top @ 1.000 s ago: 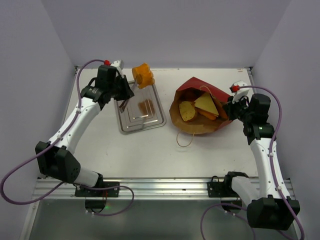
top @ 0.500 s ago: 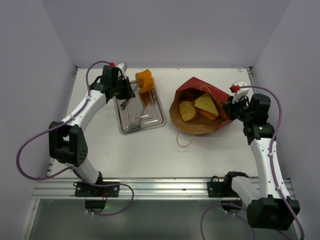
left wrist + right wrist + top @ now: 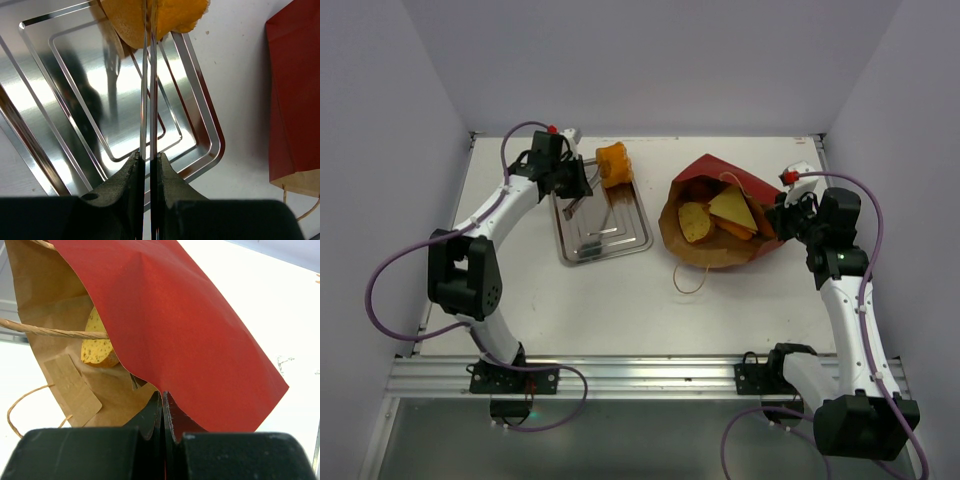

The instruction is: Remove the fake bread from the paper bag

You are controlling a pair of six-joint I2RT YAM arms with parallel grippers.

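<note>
My left gripper [image 3: 578, 180] [image 3: 147, 157] is shut on thin metal tongs [image 3: 147, 100]. The tongs' tips pinch a chunky orange bun [image 3: 613, 162] [image 3: 175, 12] over the far edge of the silver tray [image 3: 632, 238] [image 3: 75, 100]. The red paper bag [image 3: 715, 170] [image 3: 175, 330] lies open on its side at the right. In it are a pale yellow wedge [image 3: 732, 208], a round slice [image 3: 695, 222] [image 3: 97, 347] and an orange loaf [image 3: 738, 231]. My right gripper [image 3: 777, 215] [image 3: 163, 395] is shut on the bag's rim.
A loop handle [image 3: 688, 278] of the bag lies on the table in front of it. White walls stand along the left, back and right sides of the table.
My left arm has swung toward the back, and the bun in the tongs has come down and slightly right to the tray's far edge. The right arm and bag have not moved.
</note>
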